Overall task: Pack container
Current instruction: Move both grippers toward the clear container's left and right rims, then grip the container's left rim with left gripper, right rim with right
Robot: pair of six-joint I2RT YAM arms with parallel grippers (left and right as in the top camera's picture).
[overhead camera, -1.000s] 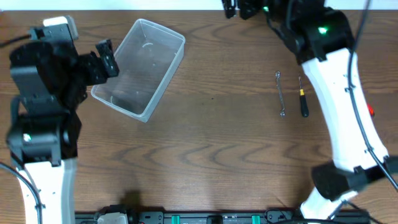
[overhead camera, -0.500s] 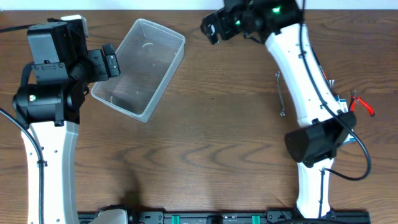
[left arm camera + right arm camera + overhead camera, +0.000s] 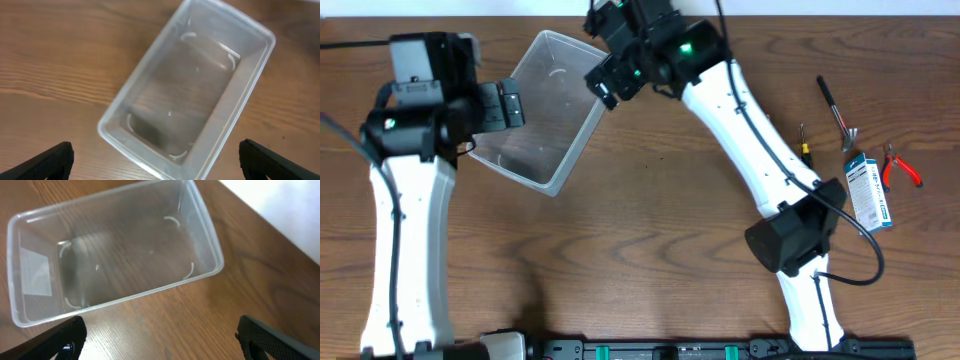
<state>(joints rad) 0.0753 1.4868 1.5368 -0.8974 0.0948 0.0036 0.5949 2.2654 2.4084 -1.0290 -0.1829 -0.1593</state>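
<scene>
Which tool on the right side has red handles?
The pliers, farthest right, beside the blue packet. The long tool behind them has a black handle, and the small screwdriver shows yellow and black.

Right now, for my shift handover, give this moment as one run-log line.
container: empty | left gripper: open, at container edge | right gripper: open, over container corner | tools: outside

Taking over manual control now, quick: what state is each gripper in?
Left gripper: open, holding nothing, by the container.
Right gripper: open, holding nothing, near the same container.
</scene>
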